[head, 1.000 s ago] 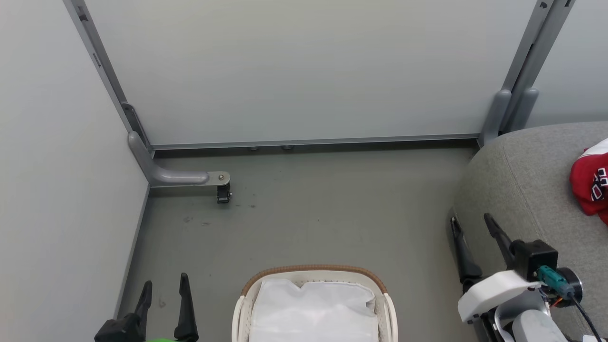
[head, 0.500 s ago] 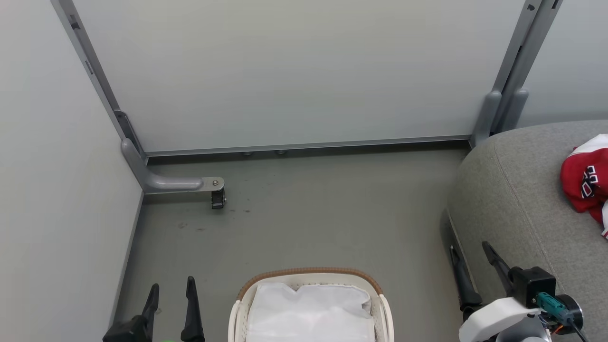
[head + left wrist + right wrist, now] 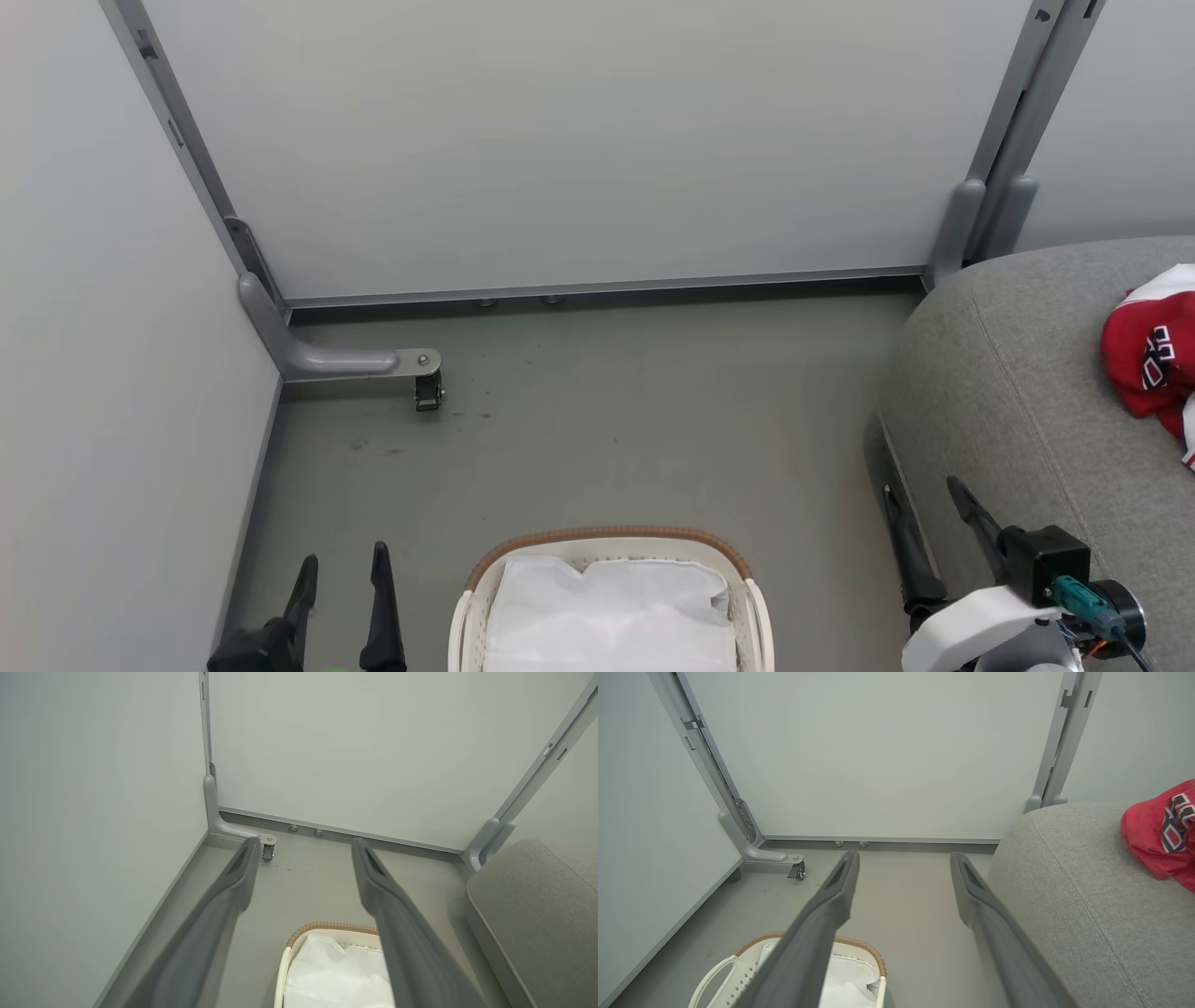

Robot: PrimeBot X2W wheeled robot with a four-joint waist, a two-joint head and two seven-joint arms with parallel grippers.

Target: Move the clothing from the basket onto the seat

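- I see my left gripper low at the left, its 2 fingers spread wide with nothing between them.
- My right gripper is also wide apart and empty, beside the edge of the seat.
- The clothing lies bunched on the seat, far right.
- The basket sits on the floor between both grippers, white liner showing.

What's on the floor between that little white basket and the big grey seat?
Nothing: a strip of bare grey floor separates the basket and the seat, clearest in the head view. The right gripper hangs beside the seat's edge.
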